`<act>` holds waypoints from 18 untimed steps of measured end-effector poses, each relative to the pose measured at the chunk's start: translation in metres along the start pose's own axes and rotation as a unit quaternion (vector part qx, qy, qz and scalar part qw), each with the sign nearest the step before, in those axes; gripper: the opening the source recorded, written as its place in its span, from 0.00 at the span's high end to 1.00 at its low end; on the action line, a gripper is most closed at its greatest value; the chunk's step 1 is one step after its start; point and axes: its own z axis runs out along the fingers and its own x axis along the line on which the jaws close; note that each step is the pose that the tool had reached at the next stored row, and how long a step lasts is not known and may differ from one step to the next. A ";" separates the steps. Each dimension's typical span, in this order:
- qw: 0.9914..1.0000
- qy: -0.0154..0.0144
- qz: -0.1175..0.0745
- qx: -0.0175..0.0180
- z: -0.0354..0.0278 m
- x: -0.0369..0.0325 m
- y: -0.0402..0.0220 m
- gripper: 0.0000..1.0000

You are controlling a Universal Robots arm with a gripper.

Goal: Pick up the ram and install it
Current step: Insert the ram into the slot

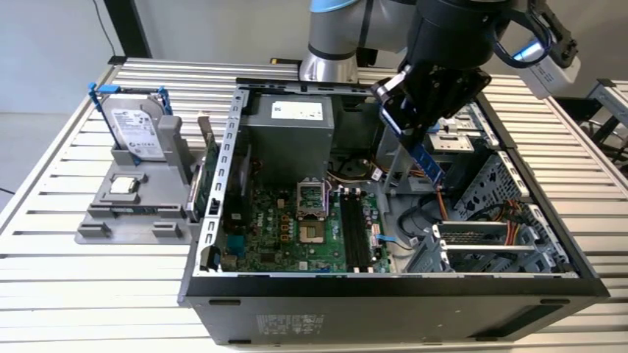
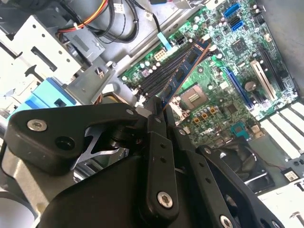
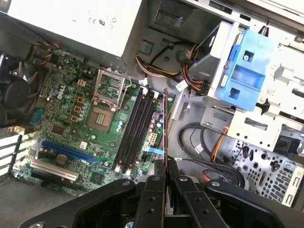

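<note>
Black pincer (image 2: 156,106) clamping one ram (image 2: 183,73), four slots (image 3: 137,129)

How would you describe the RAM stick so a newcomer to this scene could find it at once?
Find the open computer case on the slatted table. Over its open side, the black gripper holds the ram, a thin blue board with dark chips. Unlike the black slots on the green motherboard, it hangs in the air.

The ram (image 1: 428,165) in the hand (image 1: 414,137), over the motherboard (image 1: 282,229) in the open case (image 1: 393,293).
</note>
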 end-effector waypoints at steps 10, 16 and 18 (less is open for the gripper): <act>1.000 -0.001 0.026 0.001 0.0001 -0.0019 -0.0006 1.00; 0.999 -0.001 0.042 0.002 0.0001 -0.0030 -0.0010 1.00; 0.999 -0.001 0.047 0.003 0.0001 -0.0033 -0.0011 1.00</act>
